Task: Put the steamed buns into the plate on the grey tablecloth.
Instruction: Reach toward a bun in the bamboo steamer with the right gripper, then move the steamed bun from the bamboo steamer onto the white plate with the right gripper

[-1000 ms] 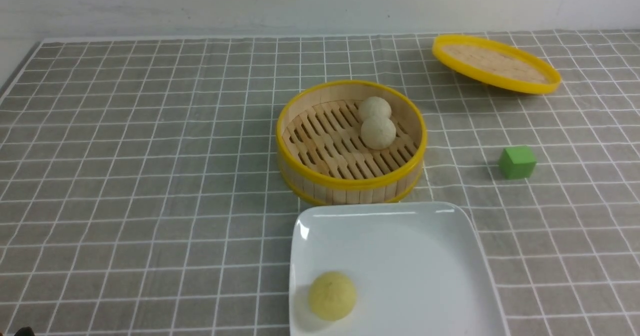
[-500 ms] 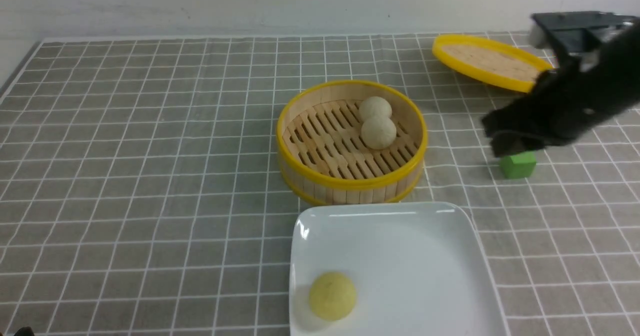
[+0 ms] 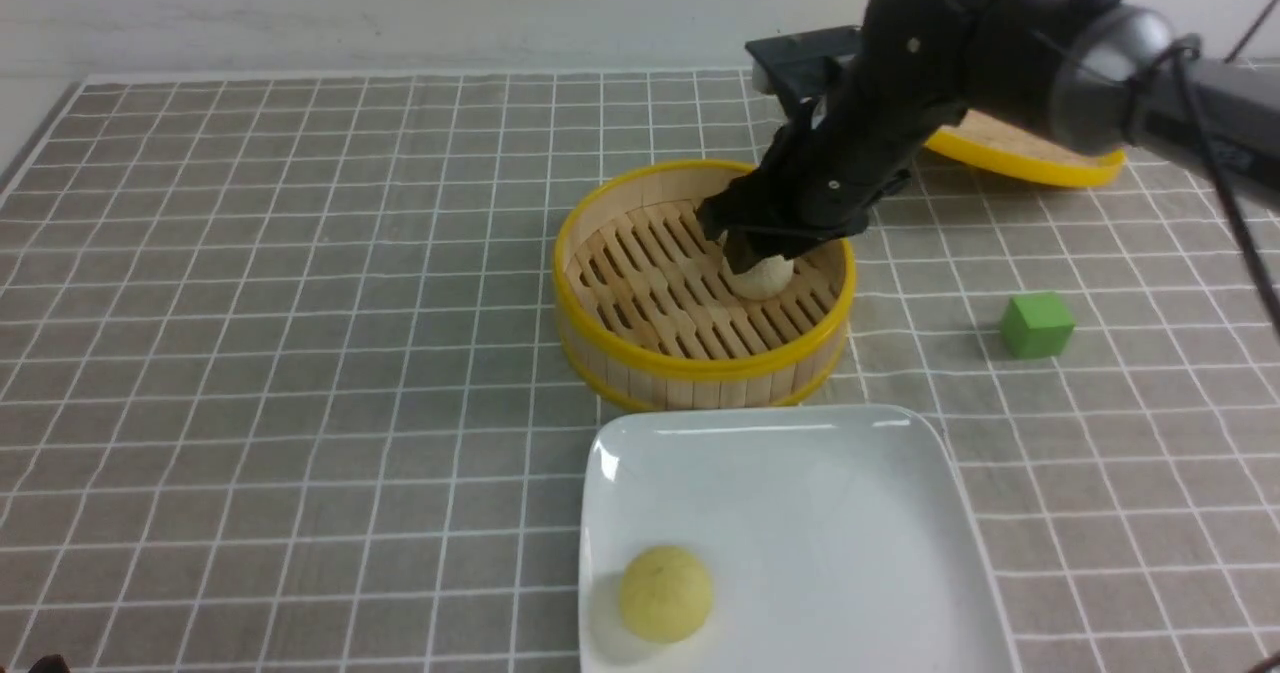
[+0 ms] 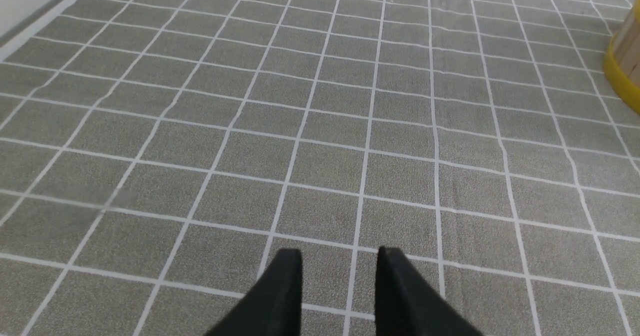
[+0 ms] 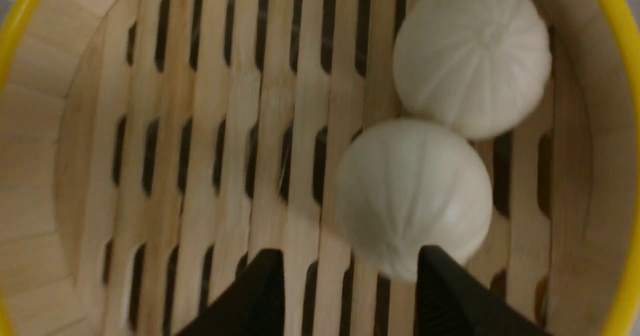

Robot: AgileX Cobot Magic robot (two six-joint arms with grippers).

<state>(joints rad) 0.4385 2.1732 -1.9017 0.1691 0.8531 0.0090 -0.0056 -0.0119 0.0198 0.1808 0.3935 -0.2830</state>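
RIGHT ARM AT THE STEAMER: My right pincer (image 3: 757, 253) dips into the bamboo steamer (image 3: 690, 373) with its jaws wide. The nearer of the two steamed buns (image 5: 415, 196) lies partly between its fingertips, ungripped. Both buns sit touching inside the steamer, toward its right side. The plate (image 3: 780, 423), just in front of the steamer on the grey tablecloth (image 3: 300, 303), carries one yellow bun (image 3: 665, 593). My left pincer (image 4: 340, 261), narrowly parted and empty, hovers over cloth well apart from the steamer.
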